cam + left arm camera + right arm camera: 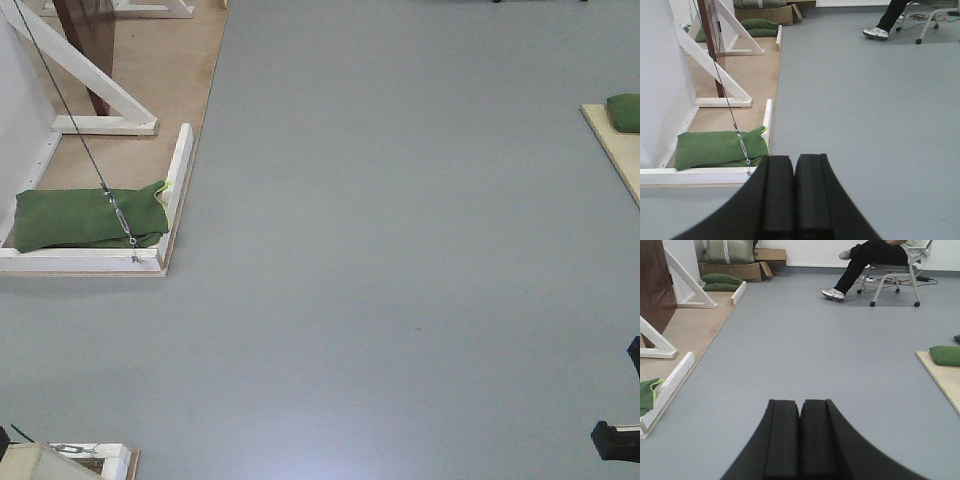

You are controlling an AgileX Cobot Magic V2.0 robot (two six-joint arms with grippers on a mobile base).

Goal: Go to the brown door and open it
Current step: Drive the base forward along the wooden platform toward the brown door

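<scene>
Nearest the lenses, the left tool (794,170) and the right tool (800,412) each have their black pads pressed together, pinching nothing. A broad stretch of grey floor (400,250) lies ahead of them, so the approach is judged unfinished and the opening not yet begun. To the left, past a green sandbag (720,149) on a plywood platform (725,107) and the slanted white braces (715,70), stands the brown door (655,285), well apart from both tools. It is upright with its long axis vertical. The left wrist view catches only a thin edge, while the right wrist view shows some of its broad face. Its latch is not visible, and whether it sits shut cannot be told. What is left is driving up to it, then working it open.
</scene>
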